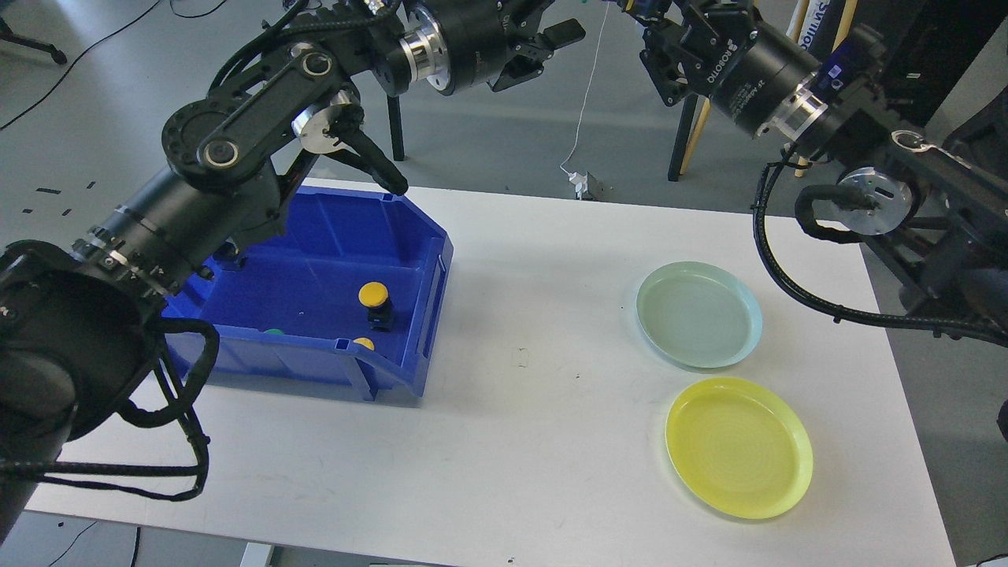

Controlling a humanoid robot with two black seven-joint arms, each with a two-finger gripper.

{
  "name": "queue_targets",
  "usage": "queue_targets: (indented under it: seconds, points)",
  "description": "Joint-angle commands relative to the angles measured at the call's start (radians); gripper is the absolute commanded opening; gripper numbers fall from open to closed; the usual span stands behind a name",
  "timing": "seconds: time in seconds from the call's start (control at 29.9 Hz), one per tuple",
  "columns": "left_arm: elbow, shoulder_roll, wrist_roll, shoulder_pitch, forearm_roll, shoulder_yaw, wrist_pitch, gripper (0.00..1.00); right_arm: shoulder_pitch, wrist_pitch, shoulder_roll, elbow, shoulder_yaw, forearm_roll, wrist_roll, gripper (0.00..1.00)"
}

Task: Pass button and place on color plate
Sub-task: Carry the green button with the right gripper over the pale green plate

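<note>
A yellow button (373, 294) on a black base stands in the blue bin (331, 236). A second yellow button (363, 343) and a green button (273, 331) peek over the bin's front wall. A pale green plate (698, 315) and a yellow plate (739, 446) lie on the table's right side. My left gripper (551, 51) is high above the far table edge; its two fingers stand apart and nothing shows between them. My right gripper (642, 9) is just right of it at the top edge, with its fingers cut off by the frame.
The white table (535, 409) carries the bin at the left and the plates at the right. Chair legs (685, 142), a cable and a plug (587, 187) are on the floor behind the table. My left arm's links (236, 142) hang over the bin's back.
</note>
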Motion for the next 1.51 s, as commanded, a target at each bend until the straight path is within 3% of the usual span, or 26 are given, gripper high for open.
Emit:
queue_targets:
  seconds: [0.0,0.17,0.4,0.5,0.67,0.8,0.94,1.17,1.47]
  points:
    - [-0.001,0.077,-0.007,0.003,0.001,0.0,0.0,0.93,0.006,-0.001,-0.059,-0.017,-0.003,0.0,-0.014,0.27]
    - [-0.003,0.215,-0.023,0.014,0.004,0.002,0.0,0.93,-0.049,-0.001,-0.17,-0.055,-0.081,0.0,-0.031,0.28]
    - [-0.005,0.304,-0.089,0.017,0.004,-0.004,0.0,0.94,-0.225,-0.003,-0.19,-0.163,-0.246,-0.002,-0.028,0.3]
    - [-0.005,0.298,-0.093,0.017,0.006,-0.017,0.0,0.94,-0.277,-0.004,-0.155,-0.281,-0.292,-0.002,-0.022,0.31]
    - [-0.005,0.278,-0.115,0.017,0.006,-0.017,0.0,0.95,-0.296,-0.003,0.002,-0.463,-0.361,-0.002,-0.021,0.35]
    - [-0.006,0.269,-0.116,0.017,0.006,-0.017,0.0,0.95,-0.293,-0.001,0.08,-0.526,-0.393,-0.002,-0.021,0.4]
    - [-0.008,0.267,-0.116,0.017,0.006,-0.012,0.0,0.95,-0.29,-0.004,0.105,-0.536,-0.399,-0.003,-0.021,0.49]
    - [-0.009,0.275,-0.112,0.015,0.006,0.0,0.0,0.95,-0.284,0.005,0.091,-0.528,-0.396,0.0,-0.022,0.74]
    - [-0.011,0.278,-0.102,0.029,0.021,0.003,0.0,0.95,-0.284,0.063,0.053,-0.517,-0.396,0.001,-0.021,0.84]
